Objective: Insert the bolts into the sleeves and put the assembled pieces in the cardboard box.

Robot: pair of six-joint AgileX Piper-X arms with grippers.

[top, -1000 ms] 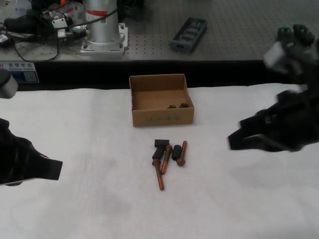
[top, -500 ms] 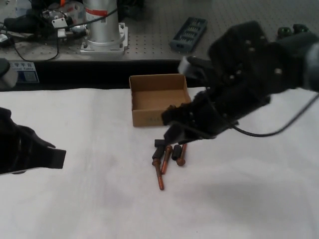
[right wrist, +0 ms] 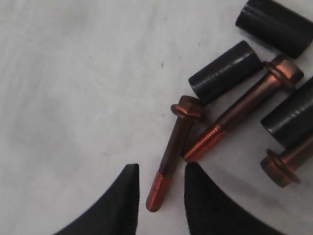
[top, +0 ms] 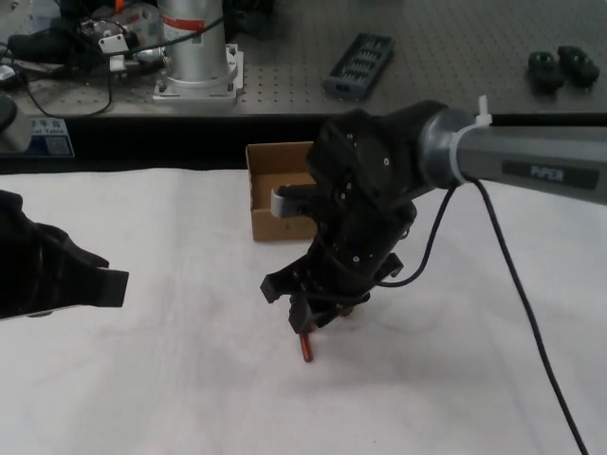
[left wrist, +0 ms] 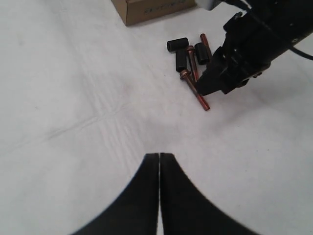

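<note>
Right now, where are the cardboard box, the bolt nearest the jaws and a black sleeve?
cardboard box (left wrist: 146, 11), left wrist view, on its front wall.
bolt (right wrist: 172, 147), right wrist view, on the middle of its shaft.
black sleeve (right wrist: 226, 72), right wrist view, on the middle of its side.

The white cloth (top: 190, 379) carries a cardboard box (top: 269, 227), copper bolts (right wrist: 172, 147) and black sleeves (right wrist: 225, 72).

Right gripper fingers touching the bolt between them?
Apart. Right wrist view: the threaded end of the bolt lies inside the open right gripper, with white cloth visible on both sides of it.
</note>
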